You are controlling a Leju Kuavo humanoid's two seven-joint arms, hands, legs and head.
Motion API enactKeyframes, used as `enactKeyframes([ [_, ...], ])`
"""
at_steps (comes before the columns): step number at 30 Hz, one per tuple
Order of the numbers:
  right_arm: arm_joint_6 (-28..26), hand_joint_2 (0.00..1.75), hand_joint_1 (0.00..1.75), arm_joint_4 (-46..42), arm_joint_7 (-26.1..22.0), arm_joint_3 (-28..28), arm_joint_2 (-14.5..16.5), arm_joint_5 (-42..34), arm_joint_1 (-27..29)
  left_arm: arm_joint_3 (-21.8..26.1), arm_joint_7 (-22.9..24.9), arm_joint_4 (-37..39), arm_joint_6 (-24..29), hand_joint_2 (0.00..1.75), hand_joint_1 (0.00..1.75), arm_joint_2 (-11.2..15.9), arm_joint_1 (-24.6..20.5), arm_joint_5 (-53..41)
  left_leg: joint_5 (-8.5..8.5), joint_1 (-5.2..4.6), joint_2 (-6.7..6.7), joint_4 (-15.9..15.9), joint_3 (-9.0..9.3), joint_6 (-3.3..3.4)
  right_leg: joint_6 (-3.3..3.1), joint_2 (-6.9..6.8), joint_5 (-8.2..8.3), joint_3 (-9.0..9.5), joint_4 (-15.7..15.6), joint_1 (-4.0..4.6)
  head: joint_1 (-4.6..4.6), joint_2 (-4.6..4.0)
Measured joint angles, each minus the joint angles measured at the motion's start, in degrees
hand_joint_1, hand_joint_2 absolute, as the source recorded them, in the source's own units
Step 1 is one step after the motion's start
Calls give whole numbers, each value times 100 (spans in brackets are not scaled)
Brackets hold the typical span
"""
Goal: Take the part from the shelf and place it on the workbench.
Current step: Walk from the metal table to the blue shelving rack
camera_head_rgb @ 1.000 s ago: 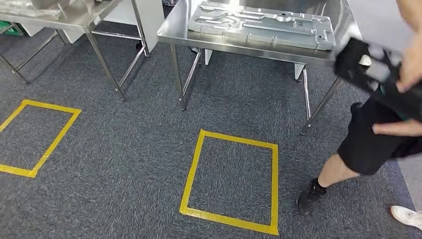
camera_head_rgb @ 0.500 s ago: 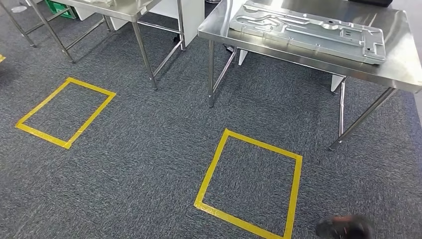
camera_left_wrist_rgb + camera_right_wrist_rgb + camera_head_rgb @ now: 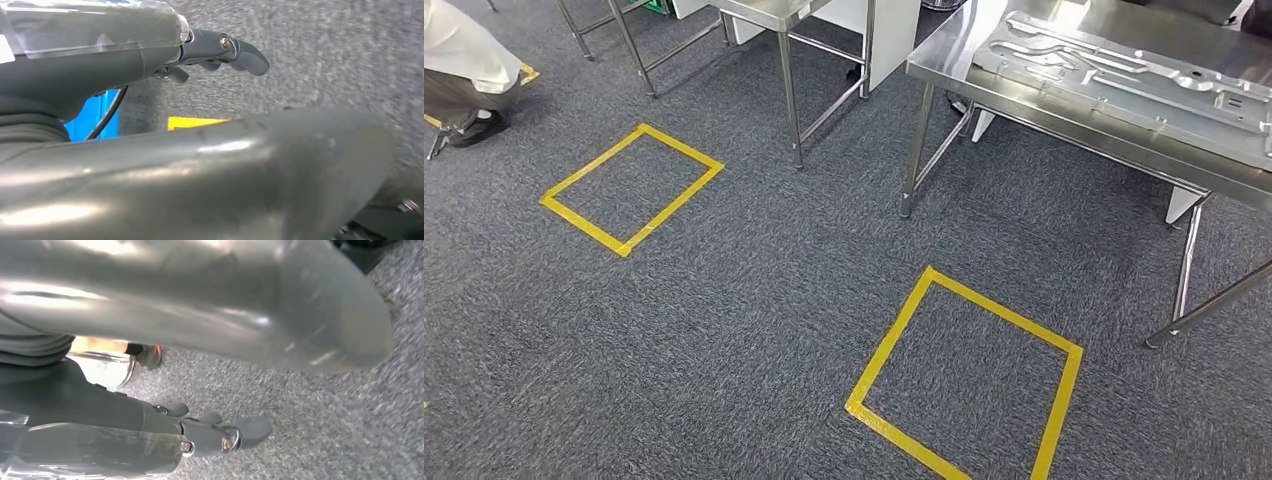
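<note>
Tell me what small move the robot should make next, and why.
Probably keep turning to look for the shelf: both the left hand and right hand hang empty over the carpet, and the head view shows steel tables but no shelf.

Grey carpet (image 3: 754, 300) marked with two yellow tape squares, one nearer (image 3: 969, 375), one farther left (image 3: 632, 187). A crouching person (image 3: 464, 70) in pale clothing sits at the far left edge.

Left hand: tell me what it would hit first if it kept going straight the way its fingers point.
Probably the grey carpet. The left hand holds nothing, and beyond its fingers just carpet shows; depth is unclear.
</note>
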Motion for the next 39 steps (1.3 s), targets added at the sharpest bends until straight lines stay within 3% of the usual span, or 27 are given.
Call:
enactKeyframes([
  [2,1,0,0,1,2,3,15,1,-9,0,1,-1,0,0,0,3,-2,-1,36,18,-112,-44,8,82,47,214,-167,-54,176,-29,0,0],
  [4,-1,0,0,2,3,4,42,1,17,-1,1,-1,0,0,0,3,-24,-2,69,16,-232,-65,1,142,48,545,-539,-357,814,-34,1,0],
  [6,-3,0,0,3,3,4,57,1,39,-2,1,-1,0,0,0,2,-32,-2,83,-14,-373,-62,-20,170,29,659,-788,-724,1517,-25,1,0],
  [7,-3,0,0,3,3,4,58,1,47,-2,1,0,0,0,0,1,-25,-2,87,-30,-453,-58,-24,175,16,672,-745,-796,1619,-23,1,0],
  [8,-3,0,0,4,4,4,60,1,51,-2,1,0,0,0,0,1,-19,-2,89,-44,-539,-51,-23,178,-5,690,-591,-763,1498,-22,1,0],
  [9,-3,0,0,4,4,4,60,1,54,-2,1,0,0,0,0,0,-15,-2,91,-54,-624,-40,-21,177,-36,750,-360,-629,1171,-20,1,0],
  [11,-4,0,0,4,4,4,60,1,58,-3,1,0,0,0,0,-9,-21,-2,96,-60,-778,-16,-33,156,-111,1039,-21,-313,435,-14,1,0],
  [13,-7,0,0,4,4,4,64,1,59,-4,1,0,0,0,0,-18,-37,-2,115,-44,-902,-5,-75,94,-145,1212,49,-192,125,5,1,0],
  [15,-9,0,0,4,5,5,69,3,45,-6,2,0,0,0,0,-19,-34,-6,148,-24,-1030,-17,-113,8,-170,1098,79,-180,76,15,1,0],
  [16,-8,0,0,4,6,5,68,5,41,-7,3,0,0,0,0,-19,-23,-8,138,-24,-997,9,-134,-22,-201,1018,101,-162,40,10,1,0],
  [18,-5,0,0,4,7,7,58,11,48,-7,10,-1,-3,0,0,-19,-13,-11,-73,-40,-709,338,-295,-65,-270,834,142,-132,-33,-9,-3,0],
  [20,-2,0,0,5,7,7,30,17,73,-10,20,1,-11,0,0,-19,-31,-14,-462,-25,-387,1047,-614,-102,-303,634,145,-127,-46,10,-4,0],
  [22,-1,0,0,8,6,7,-10,24,83,-14,32,1,-19,0,0,-19,-39,-21,-639,13,-292,1538,-807,-157,-303,430,138,-127,-42,12,-3,0],
  [23,-1,0,0,8,2,8,-26,27,80,-15,42,1,-21,0,0,-18,-34,-26,-581,35,-261,1494,-754,-184,-293,339,134,-126,-36,5,-3,0],
  [24,-1,0,0,8,-4,8,-36,30,76,-16,48,1,-23,0,0,-16,-28,-33,-443,58,-208,1226,-579,-207,-274,256,126,-123,-27,-7,-3,0],
  [26,-2,0,0,8,-28,9,-40,32,71,-19,56,0,-23,0,0,-15,-44,-50,-175,86,54,444,-90,-227,-200,115,91,-102,15,-4,-4,0],
  [28,-6,0,0,8,-48,9,-40,38,62,-24,56,-1,-19,0,0,-15,-81,-61,-86,79,215,28,145,-162,-102,-4,51,-73,43,13,-2,0],
  [30,-16,0,0,8,-50,17,-39,53,28,-25,65,-1,-15,0,0,-9,-84,-61,-71,48,114,-2,105,-54,-13,-112,48,-46,29,-5,-1,0],
  [31,-22,0,0,9,-44,26,-33,66,9,-25,73,-1,-15,0,0,-3,-74,-58,-49,41,53,-14,91,-10,29,-85,36,-38,39,-25,-1,0],
  [33,-31,0,0,9,-29,43,1,101,3,-24,93,-1,-15,0,0,7,-73,-52,9,39,-71,-41,68,74,73,206,-182,-141,290,-54,-1,0],
  [35,-39,0,0,9,-15,56,45,140,29,-24,109,-1,-17,0,0,7,-92,-40,50,25,-207,-45,37,130,57,553,-605,-458,987,-40,-1,0],
  [36,-44,0,0,9,-10,64,60,160,45,-24,113,-1,-17,0,0,6,-96,-33,60,11,-287,-43,26,146,38,622,-758,-635,1364,-23,-1,0],
  [37,-48,0,0,10,-4,77,69,178,56,-24,116,-1,-17,0,0,5,-90,-27,64,-5,-370,-40,24,152,14,654,-803,-760,1611,-7,-1,0],
  [38,-55,0,0,10,0,93,75,201,61,-23,119,-1,-17,0,0,5,-76,-20,65,-22,-457,-38,26,154,-21,672,-726,-799,1647,10,-1,0],
  [39,-66,0,0,9,6,111,79,226,62,-23,120,-1,-15,0,0,5,-62,-15,65,-37,-542,-36,34,155,-69,700,-541,-734,1449,30,-1,0],
])
